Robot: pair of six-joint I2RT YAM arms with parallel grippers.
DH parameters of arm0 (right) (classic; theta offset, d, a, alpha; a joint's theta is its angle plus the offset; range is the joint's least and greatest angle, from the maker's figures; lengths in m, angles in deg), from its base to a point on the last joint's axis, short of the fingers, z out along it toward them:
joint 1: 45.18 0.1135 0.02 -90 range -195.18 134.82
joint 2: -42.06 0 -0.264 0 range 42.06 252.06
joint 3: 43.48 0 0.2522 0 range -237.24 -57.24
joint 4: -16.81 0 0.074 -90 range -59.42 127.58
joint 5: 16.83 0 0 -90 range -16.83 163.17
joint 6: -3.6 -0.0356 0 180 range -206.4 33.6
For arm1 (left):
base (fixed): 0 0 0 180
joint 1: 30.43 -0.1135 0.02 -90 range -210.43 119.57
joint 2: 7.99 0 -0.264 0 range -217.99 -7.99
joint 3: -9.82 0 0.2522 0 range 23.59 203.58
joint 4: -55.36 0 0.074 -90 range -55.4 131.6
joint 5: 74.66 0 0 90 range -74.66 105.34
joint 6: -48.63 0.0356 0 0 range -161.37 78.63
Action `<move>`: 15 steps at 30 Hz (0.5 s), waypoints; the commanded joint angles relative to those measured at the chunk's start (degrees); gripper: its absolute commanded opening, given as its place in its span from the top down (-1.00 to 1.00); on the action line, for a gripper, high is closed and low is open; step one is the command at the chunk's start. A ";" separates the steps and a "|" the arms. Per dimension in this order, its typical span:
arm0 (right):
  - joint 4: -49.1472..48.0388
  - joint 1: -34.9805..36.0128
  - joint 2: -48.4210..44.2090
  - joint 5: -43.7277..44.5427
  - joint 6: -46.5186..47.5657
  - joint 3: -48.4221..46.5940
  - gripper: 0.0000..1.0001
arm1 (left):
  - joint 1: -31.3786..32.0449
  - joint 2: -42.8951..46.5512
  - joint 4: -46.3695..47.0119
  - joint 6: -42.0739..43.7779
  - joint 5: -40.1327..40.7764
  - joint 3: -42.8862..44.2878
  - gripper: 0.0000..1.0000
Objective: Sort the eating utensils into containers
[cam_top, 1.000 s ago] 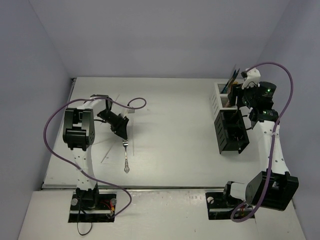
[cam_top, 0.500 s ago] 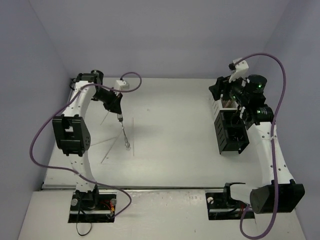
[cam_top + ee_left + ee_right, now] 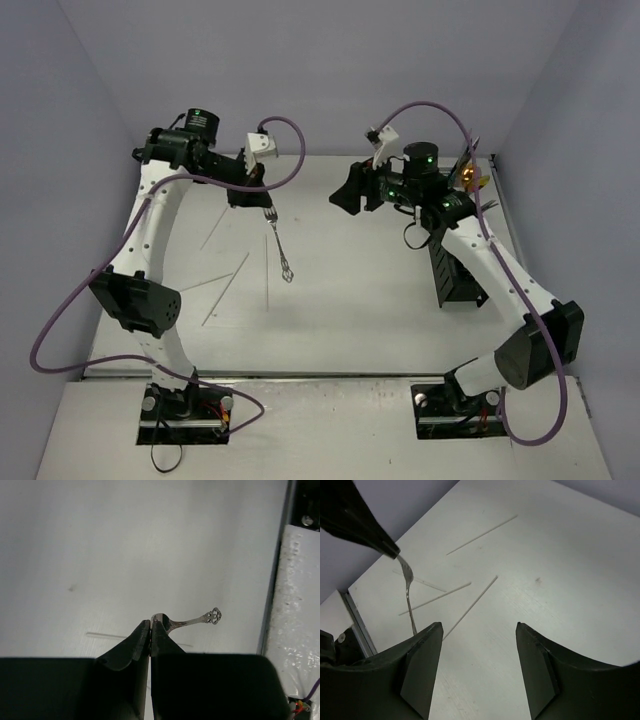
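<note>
The left gripper (image 3: 151, 625) is clamping the silver fork (image 3: 192, 621) above the surface (image 3: 350, 300) at 11 o'clock. The right gripper (image 3: 477, 626) is hovering open and empty. Pale sticks (image 3: 436, 598) are awaiting sorting at 9 o'clock, with the black container (image 3: 462, 285) at 3 o'clock.

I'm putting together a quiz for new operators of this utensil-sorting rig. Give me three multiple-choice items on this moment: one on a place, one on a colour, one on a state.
1. Where do the thin pale sticks lie?
A. in a black box
B. flat on the table
C. leaning against the back wall

2. What colour is the fork that the left gripper holds?
A. blue
B. silver
C. gold

3. How is the right gripper?
A. open and empty
B. shut on a spoon
C. shut on a knife

Answers:
1 B: the right wrist view shows them lying scattered on the white surface.
2 B: the fork hanging from the closed fingers is bare shiny metal.
3 A: its two fingers stand well apart with only the table seen between them.
</note>
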 commanded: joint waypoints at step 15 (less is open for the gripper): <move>-4.91 12.28 8.42 -4.56 -2.16 -6.01 -0.10 | 8.91 -0.28 -1.26 -5.93 -7.40 8.13 1.00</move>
